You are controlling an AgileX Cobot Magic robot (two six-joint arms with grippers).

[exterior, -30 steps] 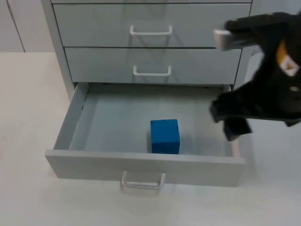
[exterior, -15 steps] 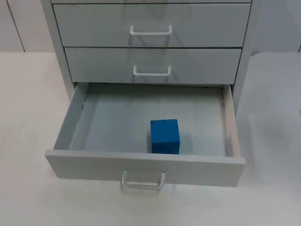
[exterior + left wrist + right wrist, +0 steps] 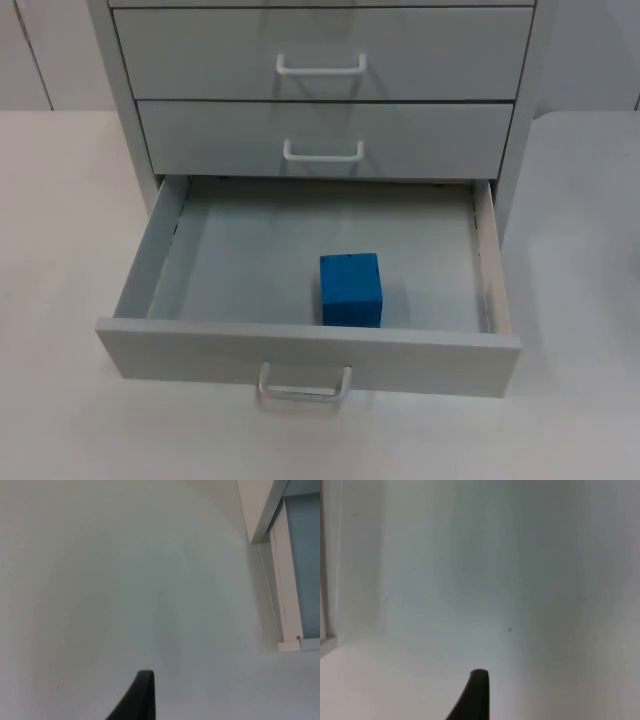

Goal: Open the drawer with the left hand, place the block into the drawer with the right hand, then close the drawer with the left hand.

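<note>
Fingers: one black tip of the left gripper (image 3: 141,695) over bare table (image 3: 100,580); opening cannot be told, nothing seen held. Blue block (image 3: 351,289) lies in open bottom drawer (image 3: 310,355). Risk: off-centre push on handle (image 3: 304,385) could jam the drawer.

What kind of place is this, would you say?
Probably a lab or office-style test bench: a plain white table top, a grey drawer cabinet with white handles, and one blue block lying in its open bottom drawer.
</note>
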